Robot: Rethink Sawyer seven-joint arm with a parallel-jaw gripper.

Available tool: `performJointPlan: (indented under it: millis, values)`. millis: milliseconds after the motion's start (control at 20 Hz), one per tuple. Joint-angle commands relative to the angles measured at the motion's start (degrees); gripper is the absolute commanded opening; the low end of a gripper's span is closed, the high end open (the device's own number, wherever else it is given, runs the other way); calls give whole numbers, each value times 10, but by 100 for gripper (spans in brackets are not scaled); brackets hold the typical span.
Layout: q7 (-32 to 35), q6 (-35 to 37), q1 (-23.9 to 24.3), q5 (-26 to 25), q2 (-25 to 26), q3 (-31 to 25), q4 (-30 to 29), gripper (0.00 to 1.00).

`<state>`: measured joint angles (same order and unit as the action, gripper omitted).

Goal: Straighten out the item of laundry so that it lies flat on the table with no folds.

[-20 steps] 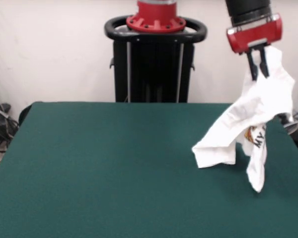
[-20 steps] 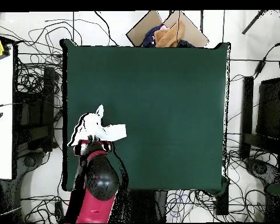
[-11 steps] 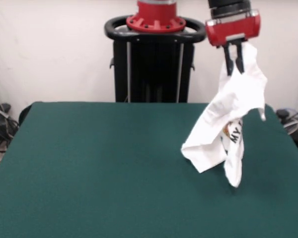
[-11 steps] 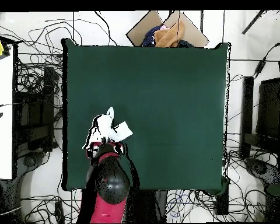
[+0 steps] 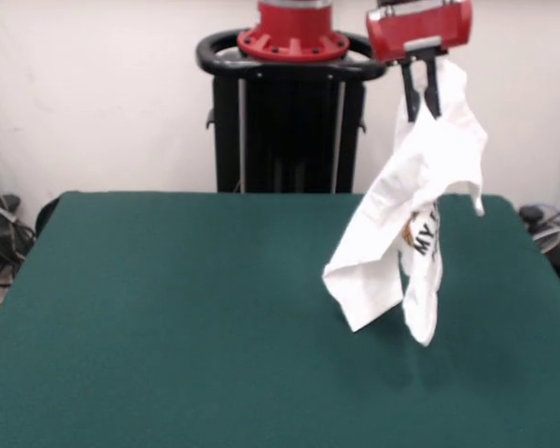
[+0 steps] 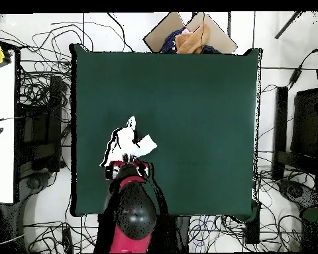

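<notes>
A: Item one, small white cloth T-shirt with black block lettering [image 5: 411, 219]?
B: Hanging crumpled from the red-and-black tool [image 5: 421, 91], well above the surface. Two folds drooping, the lower tips clear of the felt as far as the front view shows. Black letters "MY" and a patch of orange-yellow print visible between the folds. From overhead, seen as a white bunch [image 6: 126, 145] over the left part of the felt, nearer the bottom edge.

A: Tool state?
B: Two dark fingers [image 5: 410, 90] pinched together on the top edge of the shirt. Red housing directly above them. From overhead, mostly hidden under the arm's round black-and-red body [image 6: 133, 210].

A: Item two, large rectangular dark green felt-topped surface [image 5: 168, 317]?
B: Bare apart from the shirt hanging over it. Nothing else lying on it in either view.

A: Containers?
B: One, an open brown cardboard box [image 6: 163, 33], standing off the surface, just beyond its top edge in the overhead view. Holding bunched cloth: an orange-tan piece [image 6: 191, 40] beside a dark blue piece [image 6: 169, 46]. Kind of garment not discernible.

A: Other entries?
B: Black pedestal column with a red collar [image 5: 292, 93] behind the surface. Tangled black cables [image 6: 36, 99] on the floor around it.
</notes>
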<state>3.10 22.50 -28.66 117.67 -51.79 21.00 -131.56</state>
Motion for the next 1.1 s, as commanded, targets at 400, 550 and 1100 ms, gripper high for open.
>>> performJointPlan:
  millis: [400,550,1100]
  values:
    - [-157,231,91,88,77,-69,41,0]
    - [-262,276,45,250,153,-46,76,0]
    - [-363,417,-12,431,295,0,158,0]
